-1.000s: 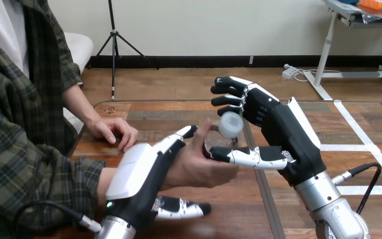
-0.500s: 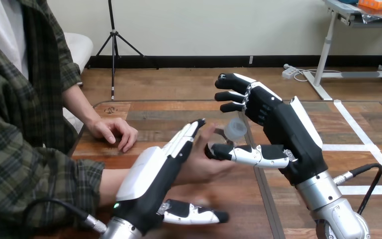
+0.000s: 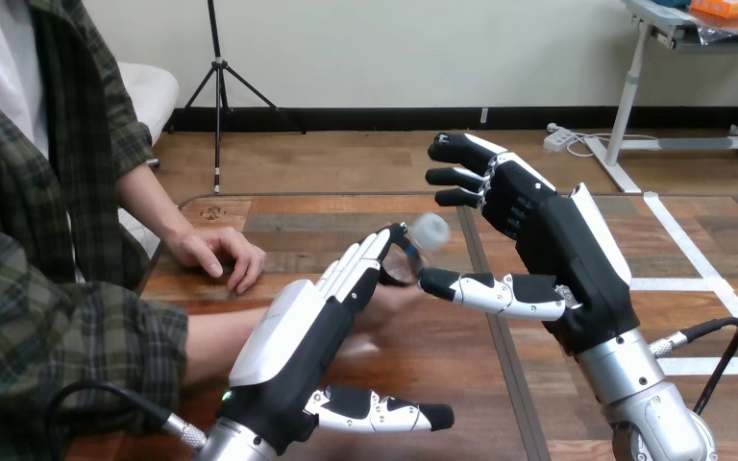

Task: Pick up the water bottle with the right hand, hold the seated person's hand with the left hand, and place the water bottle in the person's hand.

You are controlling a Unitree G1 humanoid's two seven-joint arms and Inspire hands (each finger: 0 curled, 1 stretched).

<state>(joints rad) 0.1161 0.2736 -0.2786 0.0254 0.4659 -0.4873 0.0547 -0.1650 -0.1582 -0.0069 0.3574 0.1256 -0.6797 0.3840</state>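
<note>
The water bottle point(image 3: 429, 231), clear with a white cap, is tilted above the middle of the table, its lower part hidden behind my left hand's fingertips. My left hand point(image 3: 300, 338) stands with straight fingers in front of the person's hand point(image 3: 396, 300), covering most of it, its thumb stretched out low; I see nothing curled round that hand. The bottle seems to lie in the person's hand. My right hand point(image 3: 559, 252) is open to the right of the bottle, fingers spread above it and thumb just below the cap, with a small gap.
The person's other hand point(image 3: 217, 252) rests on the wooden table point(image 3: 461, 375) at the left, near the far edge. Their forearm point(image 3: 209, 338) reaches across the table behind my left arm. White tape lines point(image 3: 692, 284) mark the table's right part.
My right hand has let go of the bottle and drawn slightly right. The bottle has moved left with the person's hand. My left hand has straightened and lifted off the person's hand.
</note>
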